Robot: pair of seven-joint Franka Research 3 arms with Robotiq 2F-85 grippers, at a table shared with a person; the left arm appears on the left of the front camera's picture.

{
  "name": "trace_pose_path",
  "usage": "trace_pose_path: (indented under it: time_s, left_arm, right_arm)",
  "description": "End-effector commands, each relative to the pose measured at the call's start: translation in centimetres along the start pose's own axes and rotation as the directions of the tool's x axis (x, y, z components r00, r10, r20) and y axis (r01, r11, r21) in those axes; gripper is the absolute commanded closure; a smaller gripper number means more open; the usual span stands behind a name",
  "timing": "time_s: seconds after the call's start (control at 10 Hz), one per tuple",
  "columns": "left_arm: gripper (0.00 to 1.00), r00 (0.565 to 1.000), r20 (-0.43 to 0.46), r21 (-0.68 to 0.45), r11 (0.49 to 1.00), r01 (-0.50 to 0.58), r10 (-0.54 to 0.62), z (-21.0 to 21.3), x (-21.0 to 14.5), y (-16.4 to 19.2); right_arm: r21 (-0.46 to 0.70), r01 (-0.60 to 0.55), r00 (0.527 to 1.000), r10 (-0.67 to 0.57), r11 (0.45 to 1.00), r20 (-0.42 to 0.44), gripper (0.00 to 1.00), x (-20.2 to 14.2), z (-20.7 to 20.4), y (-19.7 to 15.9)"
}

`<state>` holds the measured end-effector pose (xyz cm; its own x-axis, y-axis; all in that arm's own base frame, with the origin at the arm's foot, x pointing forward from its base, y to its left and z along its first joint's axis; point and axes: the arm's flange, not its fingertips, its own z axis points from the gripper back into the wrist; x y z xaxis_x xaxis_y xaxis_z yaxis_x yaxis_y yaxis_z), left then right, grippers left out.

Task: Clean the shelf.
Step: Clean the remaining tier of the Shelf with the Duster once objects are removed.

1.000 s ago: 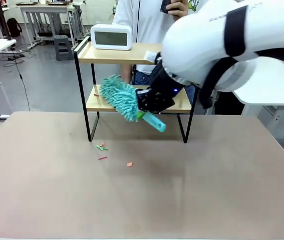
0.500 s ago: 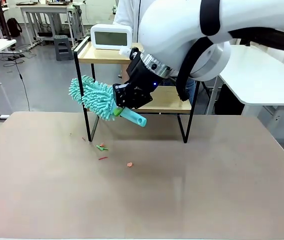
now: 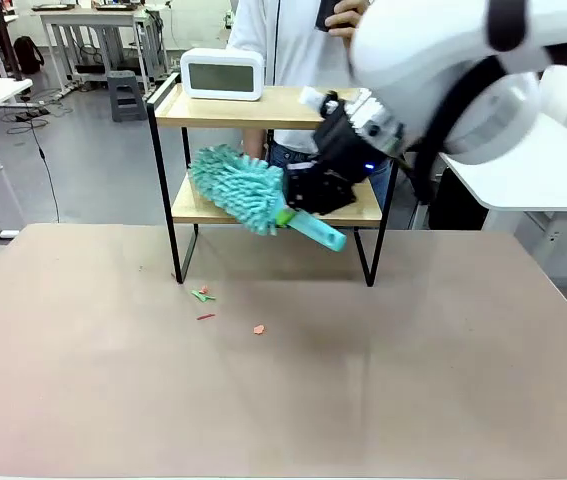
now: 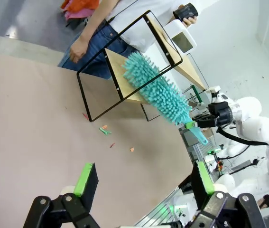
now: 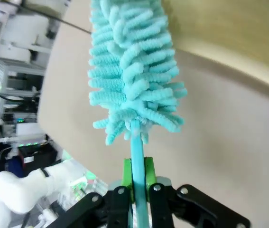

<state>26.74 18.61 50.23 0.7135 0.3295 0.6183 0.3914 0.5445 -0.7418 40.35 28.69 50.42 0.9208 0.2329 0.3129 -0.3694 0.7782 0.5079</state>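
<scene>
The shelf (image 3: 263, 107) stands at the table's far side, a black frame with two light wood boards. My right gripper (image 3: 308, 192) is shut on the handle of a teal fluffy duster (image 3: 235, 183). The duster's head lies over the left half of the lower board (image 3: 359, 211). In the right wrist view the green pads (image 5: 127, 174) clamp the thin handle below the duster head (image 5: 132, 71), with the board's edge (image 5: 229, 28) beyond. My left gripper (image 4: 143, 179) hangs open high over the table, looking at the shelf (image 4: 116, 71) and duster (image 4: 160, 92).
A white digital clock (image 3: 221, 73) sits on the top board. Small red and green scraps (image 3: 203, 296) lie on the brown table (image 3: 363, 380) in front of the shelf's left leg. A person (image 3: 293, 40) stands behind the shelf holding a dark device.
The duster swung left past the shelf's left leg, then back right. It is now over the lower board again. The left gripper stayed open.
</scene>
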Motion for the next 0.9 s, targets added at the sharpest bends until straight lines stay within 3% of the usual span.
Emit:
trace_pose_path:
  time_s: [0.0,0.2,0.5,0.7,0.8]
  left_arm:
    - [0.0,1.0,0.013,-0.016,1.0,0.018,-0.018,-0.1,0.0,-0.1]
    - [0.0,1.0,0.013,-0.016,1.0,0.018,-0.018,-0.1,0.0,-0.1]
    - [0.0,1.0,0.013,-0.016,1.0,0.018,-0.018,-0.1,0.0,-0.1]
    - [0.0,1.0,0.013,-0.016,1.0,0.018,-0.018,-0.1,0.0,-0.1]
    - [0.0,1.0,0.013,-0.016,1.0,0.018,-0.018,-0.1,0.0,-0.1]
  right_arm:
    - [0.088,-0.044,0.998,0.048,0.995,-0.043,0.88,-6.0,5.7,-3.1]
    - [0.204,-0.059,0.985,0.09,0.977,-0.145,0.88,-13.7,11.5,-6.7]
    - [0.3,-0.016,0.984,0.069,0.954,-0.167,0.88,-22.8,17.8,-10.6]
    - [0.301,0.056,0.989,-0.011,0.952,-0.15,0.88,-27.3,20.1,-13.6]
    - [0.288,0.076,0.98,-0.018,0.955,-0.199,0.88,-27.8,19.2,-14.2]
